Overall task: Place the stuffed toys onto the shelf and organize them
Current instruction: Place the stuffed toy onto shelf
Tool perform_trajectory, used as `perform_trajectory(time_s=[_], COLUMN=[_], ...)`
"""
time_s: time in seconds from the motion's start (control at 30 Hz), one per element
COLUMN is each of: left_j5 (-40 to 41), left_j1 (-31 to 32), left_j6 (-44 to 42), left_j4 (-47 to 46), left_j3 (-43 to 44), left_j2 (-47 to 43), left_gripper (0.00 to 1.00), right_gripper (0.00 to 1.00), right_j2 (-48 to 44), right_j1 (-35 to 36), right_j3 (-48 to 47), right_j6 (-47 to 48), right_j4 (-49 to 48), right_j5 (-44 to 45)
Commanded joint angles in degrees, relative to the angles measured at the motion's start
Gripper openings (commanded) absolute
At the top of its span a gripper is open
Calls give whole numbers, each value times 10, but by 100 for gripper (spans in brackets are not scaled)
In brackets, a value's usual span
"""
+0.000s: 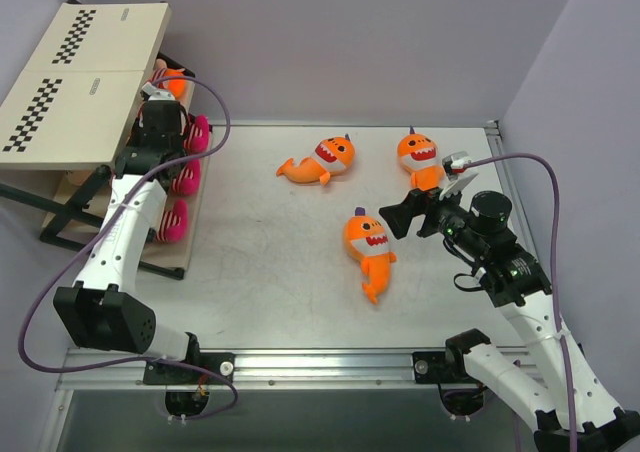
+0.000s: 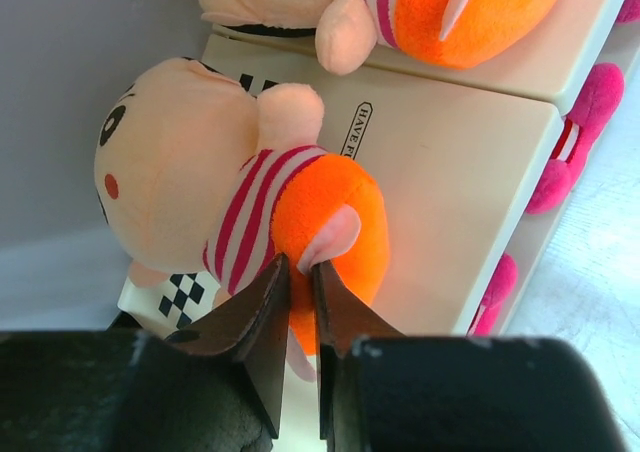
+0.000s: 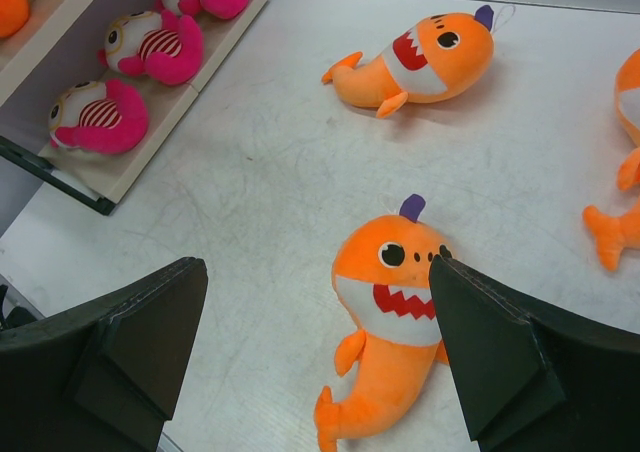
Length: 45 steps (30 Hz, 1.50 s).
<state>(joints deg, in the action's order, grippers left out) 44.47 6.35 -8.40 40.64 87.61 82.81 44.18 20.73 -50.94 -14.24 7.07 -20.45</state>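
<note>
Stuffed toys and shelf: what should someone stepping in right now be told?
Left gripper: nearly closed, pinching a striped orange doll lying on the shelf.
Right gripper: open, above the nearest shark.
Done: three pink dolls on the lowest board; a second striped doll shelved.
Left: that shark and two more sharks on the table.

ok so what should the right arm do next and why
Probably lower the right gripper over the orange shark and close. Its jaws stand wide open, and the shark lies untouched on the table right below them in the wrist view.
</note>
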Motion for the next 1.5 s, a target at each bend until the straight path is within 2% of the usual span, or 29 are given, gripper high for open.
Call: perform_trajectory(time_s=[0.0, 0.33, 0.57, 0.93, 1.13, 1.37, 1.47], left_j5=[1, -2, 11, 19, 25, 26, 30], left_j1=[3, 12, 19, 30, 35, 46, 51], left_j6=[12, 31, 36, 33, 30, 16, 8], left_j4=[-5, 11, 12, 10, 7, 0, -7], left_j3=[39, 54, 54, 56, 58, 61, 58], left_j2=[6, 24, 26, 15, 11, 3, -1], left_gripper=[22, 23, 29, 45, 50, 68, 72], right_gripper=[99, 99, 100, 99, 99, 100, 99], right_j2=[4, 6, 7, 11, 12, 11, 13], right_j1=[5, 5, 5, 5, 5, 5, 5], right_j3=[4, 6, 7, 8, 8, 8, 10], right_j6=[4, 3, 3, 3, 2, 0, -1], right_j4=[-25, -26, -28, -28, -29, -29, -29], right_j5=[-11, -12, -13, -14, -16, -18, -19])
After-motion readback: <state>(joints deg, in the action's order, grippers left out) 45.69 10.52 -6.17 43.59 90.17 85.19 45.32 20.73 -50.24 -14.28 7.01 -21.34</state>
